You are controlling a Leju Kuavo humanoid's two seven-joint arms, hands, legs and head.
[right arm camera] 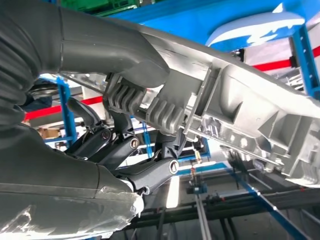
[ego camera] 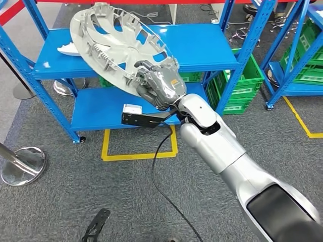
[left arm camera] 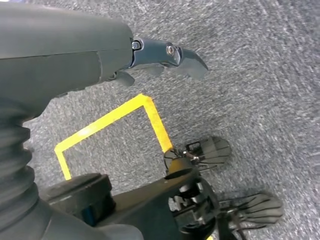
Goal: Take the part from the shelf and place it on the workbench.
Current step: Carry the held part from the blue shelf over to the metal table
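The part is a round grey wheel cover [ego camera: 118, 45] with ribs and cutouts. It hangs tilted in the air over the blue shelf [ego camera: 202, 48], its inner side facing me. My right hand [ego camera: 160, 86] grips its near rim, thumb on one face and dark fingers [right arm camera: 151, 172] curled under the other face of the cover [right arm camera: 241, 110]. My left hand [left arm camera: 166, 55] hangs over the grey carpet with nothing in it, its fingers slightly apart.
A white piece [ego camera: 70, 49] lies on the shelf's top board at the left. Green crates [ego camera: 244, 83] sit under the shelf at the right. Yellow floor tape [ego camera: 139, 154] marks a box below. A chrome post base [ego camera: 22, 165] stands at left.
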